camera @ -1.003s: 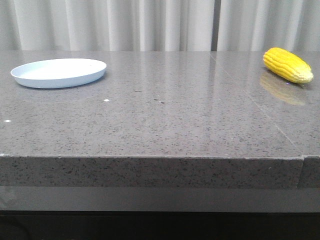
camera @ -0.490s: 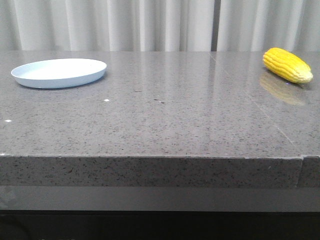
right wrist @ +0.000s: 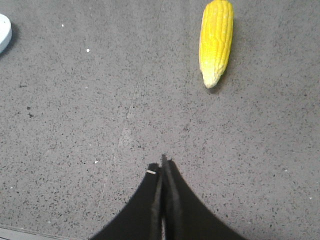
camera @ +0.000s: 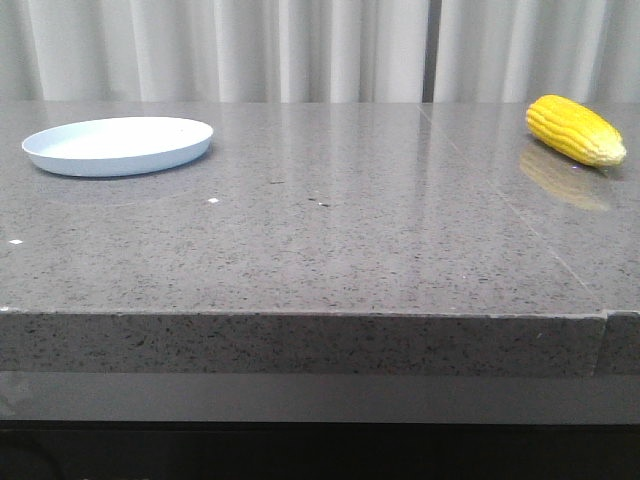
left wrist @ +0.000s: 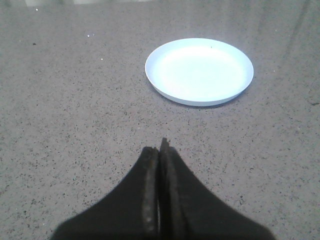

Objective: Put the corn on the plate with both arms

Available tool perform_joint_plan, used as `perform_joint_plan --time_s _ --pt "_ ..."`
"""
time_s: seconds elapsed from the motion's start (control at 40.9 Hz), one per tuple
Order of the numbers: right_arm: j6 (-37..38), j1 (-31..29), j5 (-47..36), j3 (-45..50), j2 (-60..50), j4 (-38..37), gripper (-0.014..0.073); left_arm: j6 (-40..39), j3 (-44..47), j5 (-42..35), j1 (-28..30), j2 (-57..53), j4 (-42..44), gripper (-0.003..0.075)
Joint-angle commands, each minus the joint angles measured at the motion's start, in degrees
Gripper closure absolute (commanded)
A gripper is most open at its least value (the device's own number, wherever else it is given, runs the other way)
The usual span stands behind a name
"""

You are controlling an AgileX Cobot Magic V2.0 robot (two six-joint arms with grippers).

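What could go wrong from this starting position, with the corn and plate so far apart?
The corn lies near the table's far right, the plate far left, so the carry or handover is long; a loose hold could drop it. The cob is round and tapered and may roll when nudged. Both the right gripper and the left gripper are shut and must open before any grasp.

The tabletop (camera: pixel 330 230) is bare across its wide middle, giving open passage between the plate (camera: pixel 118 146) at far left and the corn (camera: pixel 575 130) at far right, which lie well apart. Nothing stands around either.
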Motion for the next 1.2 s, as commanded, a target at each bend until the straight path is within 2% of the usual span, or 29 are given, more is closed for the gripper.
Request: perform_joint_plan --time_s 0.0,0.073,0.147,0.245,0.318,0.392,0.465,0.636,0.759,0.881,1.175 --pt "-0.49 0.02 -3.43 -1.87 1.02 -0.43 0.0604 -0.58 -1.69 -3.60 -0.51 1.69 0.00 0.0740" --pt "-0.49 0.02 -3.49 -1.87 1.01 -0.43 0.0590 -0.58 -1.69 -3.73 -0.51 2.42 0.00 0.0733" --pt "-0.49 0.02 -3.64 -1.87 1.01 -0.43 0.0500 -0.58 -1.69 -3.73 -0.51 3.00 0.00 0.0673" --pt "-0.49 0.02 -3.64 -1.87 1.01 -0.48 0.0265 -0.58 -1.69 -4.12 -0.51 3.24 0.00 0.0507" --pt "-0.49 0.02 -3.33 -1.87 1.01 -0.53 0.0130 -0.58 -1.69 -4.64 -0.51 3.24 0.00 0.0378" --pt "-0.49 0.02 -2.85 -1.87 1.01 -0.59 0.0065 -0.58 -1.69 -4.61 -0.51 3.24 0.00 0.0286" --pt "-0.49 0.02 -2.68 -1.87 1.01 -0.59 0.0062 -0.58 -1.69 -4.61 -0.51 3.24 0.00 0.0245" --pt "-0.49 0.02 -2.77 -1.87 1.01 -0.59 0.0062 -0.58 -1.99 -4.17 -0.51 3.63 0.00 0.0246" --pt "-0.49 0.02 -2.77 -1.87 1.01 -0.59 0.0062 -0.58 -5.61 0.29 -0.51 7.52 0.00 0.0246" --pt "-0.49 0.02 -2.70 -1.87 1.01 -0.59 0.0062 -0.58 -11.07 4.23 -0.51 14.86 1.71 0.0247" --pt "-0.49 0.02 -2.65 -1.87 1.01 -0.59 0.0062 -0.58 -23.36 6.37 -0.51 34.16 2.20 0.0247"
